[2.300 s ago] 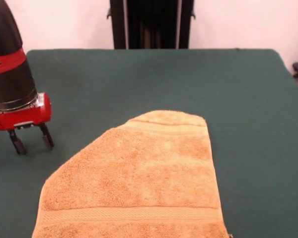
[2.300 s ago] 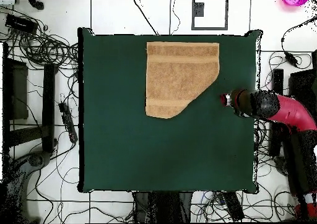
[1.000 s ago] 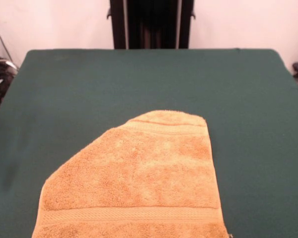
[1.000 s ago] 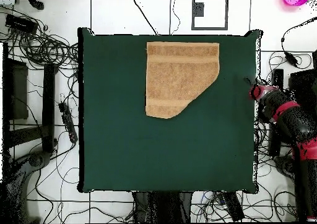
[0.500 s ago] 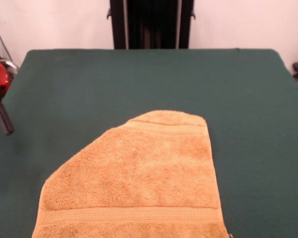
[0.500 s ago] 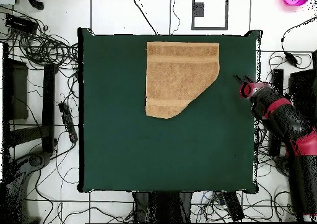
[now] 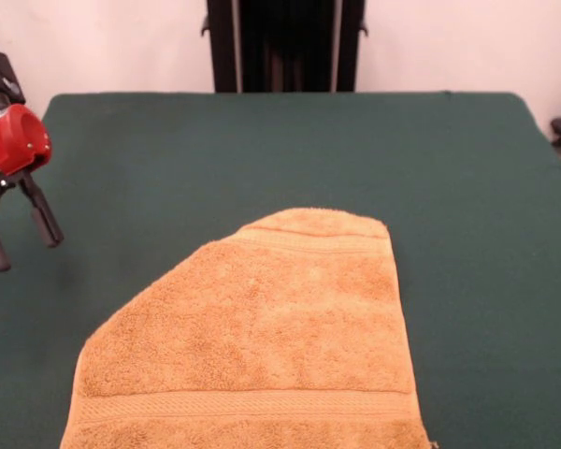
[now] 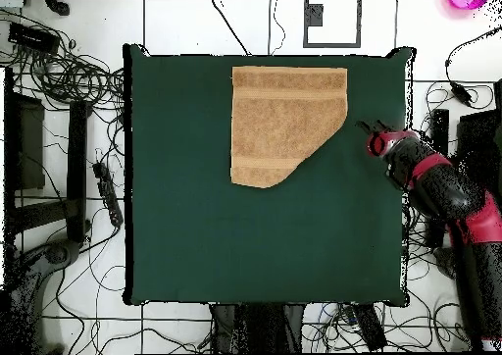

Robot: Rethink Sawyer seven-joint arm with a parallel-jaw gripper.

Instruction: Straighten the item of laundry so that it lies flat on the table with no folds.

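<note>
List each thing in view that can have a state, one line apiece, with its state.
towel: lying on the table, one corner folded in, so one edge runs diagonal; not yet fully flat.
gripper: open, empty, beside the towel and apart from it.
table: holds only the towel.

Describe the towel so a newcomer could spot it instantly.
Start from the dark green table. The towel lies at its edge nearest the front camera: golden-orange terry with woven bands, one corner folded under so one side runs diagonally. The gripper, open, hovers beside it.
</note>
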